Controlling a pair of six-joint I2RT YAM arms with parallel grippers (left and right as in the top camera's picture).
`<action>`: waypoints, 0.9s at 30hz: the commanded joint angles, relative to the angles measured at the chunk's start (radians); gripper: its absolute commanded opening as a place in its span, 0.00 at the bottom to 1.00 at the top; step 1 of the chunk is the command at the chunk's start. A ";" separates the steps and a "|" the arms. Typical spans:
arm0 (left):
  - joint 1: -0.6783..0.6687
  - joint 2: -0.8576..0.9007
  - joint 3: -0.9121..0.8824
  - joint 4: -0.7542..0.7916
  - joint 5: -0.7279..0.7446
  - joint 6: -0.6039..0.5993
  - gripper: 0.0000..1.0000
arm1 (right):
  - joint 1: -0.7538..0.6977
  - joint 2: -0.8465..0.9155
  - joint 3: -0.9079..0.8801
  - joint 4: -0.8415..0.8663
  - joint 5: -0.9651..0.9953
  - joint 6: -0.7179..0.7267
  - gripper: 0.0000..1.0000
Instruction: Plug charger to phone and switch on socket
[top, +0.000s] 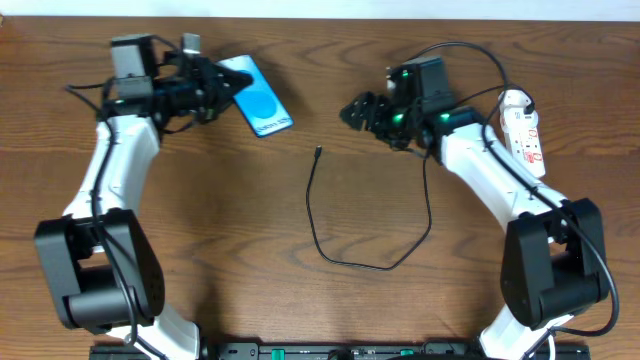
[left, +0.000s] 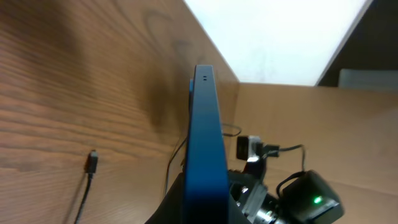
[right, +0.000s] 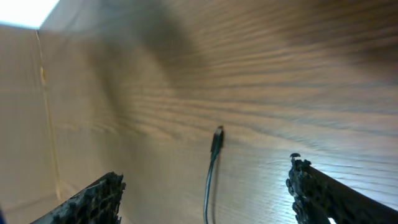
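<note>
The phone (top: 262, 100) sits toward the left of the table (top: 200, 220), blue screen up and angled across the wood. Its near end is clamped in the left gripper (top: 222, 85), whose jaws are closed on it. From the left wrist camera the phone (left: 205, 155) shows edge-on, running straight out from between the fingers. It is lifted clear of the wood.

The charger (right: 212, 163) lies loose on the table, touched by neither gripper. Its plug tip (top: 317, 153) lies in the middle, between the phone and the right gripper (top: 350, 112). It is near both, apart from both, and a little closer to the arm bases. From the tip the black cable runs back toward the bases, curls into a wide loop and climbs again under the right arm.

The right gripper hangs over the wood with its jaws spread wide and nothing in them. In its own camera the plug tip lies on the table ahead, roughly centred in the gap between the two fingers (right: 99, 196).

The socket (top: 525, 128) lies at the far right edge, just beside the right forearm and well apart from both grippers.
</note>
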 joint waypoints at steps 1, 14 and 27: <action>0.084 -0.004 0.015 0.012 0.128 0.012 0.07 | 0.049 0.021 0.008 -0.002 0.041 -0.034 0.81; 0.166 -0.004 0.015 0.011 0.318 -0.017 0.07 | 0.139 0.121 0.008 0.035 0.080 0.057 0.60; 0.165 -0.004 0.015 0.011 0.296 -0.017 0.07 | 0.203 0.223 0.008 0.069 0.056 0.110 0.50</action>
